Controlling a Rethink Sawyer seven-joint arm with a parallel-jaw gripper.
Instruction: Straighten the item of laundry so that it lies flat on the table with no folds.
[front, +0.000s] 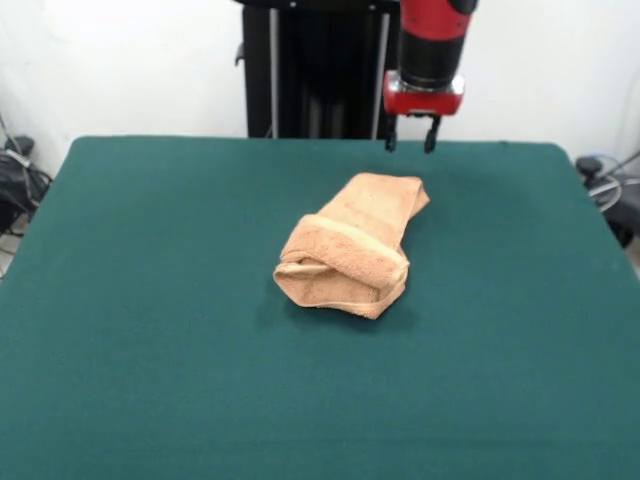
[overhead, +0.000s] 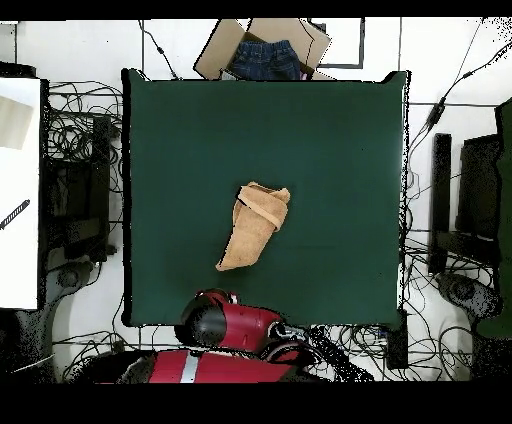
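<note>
Gripper (front: 411, 134) hanging over the table's (front: 150, 300) far edge at 12 o'clock, fingers apart, gripping nothing. Towel (front: 350, 250) bunched mid-table, folded over, green felt open around it. Cardboard box (overhead: 262, 48) holding denim beyond the opposite edge.

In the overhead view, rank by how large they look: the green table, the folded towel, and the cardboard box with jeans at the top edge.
1. The table, by far the largest.
2. The cardboard box, larger than the towel. The box lies off the table and partly behind it.
3. The towel, the smallest.
</note>
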